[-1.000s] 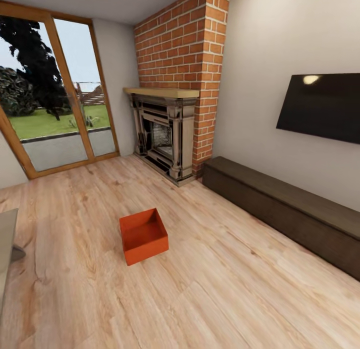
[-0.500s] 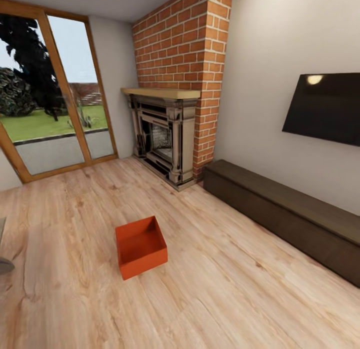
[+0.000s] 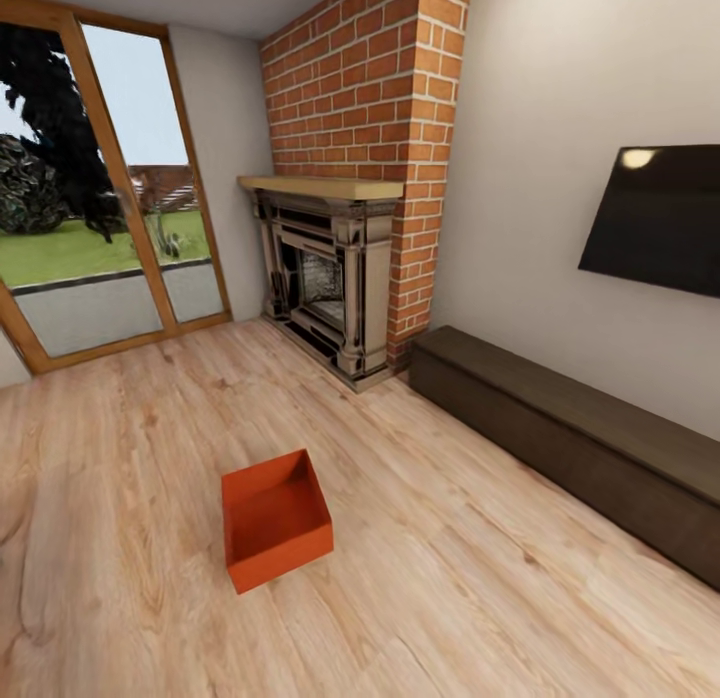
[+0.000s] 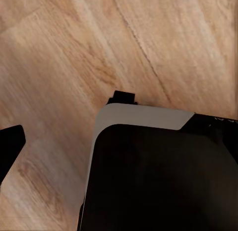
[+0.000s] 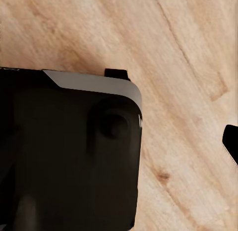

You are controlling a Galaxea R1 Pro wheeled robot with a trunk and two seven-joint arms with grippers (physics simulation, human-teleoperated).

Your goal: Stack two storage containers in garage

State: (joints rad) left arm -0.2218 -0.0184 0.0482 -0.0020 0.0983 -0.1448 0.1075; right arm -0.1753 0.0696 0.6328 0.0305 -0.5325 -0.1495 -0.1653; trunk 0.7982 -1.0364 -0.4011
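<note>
Orange storage container point(image 3: 275, 519) nearer, lower in view; camera advanced.

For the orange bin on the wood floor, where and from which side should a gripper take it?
Probably by a thin side wall at its rim, coming from above. The storage container sits upright and open-topped on the wood-plank floor, turned at an angle to the robot, with nothing inside or beside it. One finger can drop inside the wall, one outside; the nearer wall looks easiest to reach.
</note>
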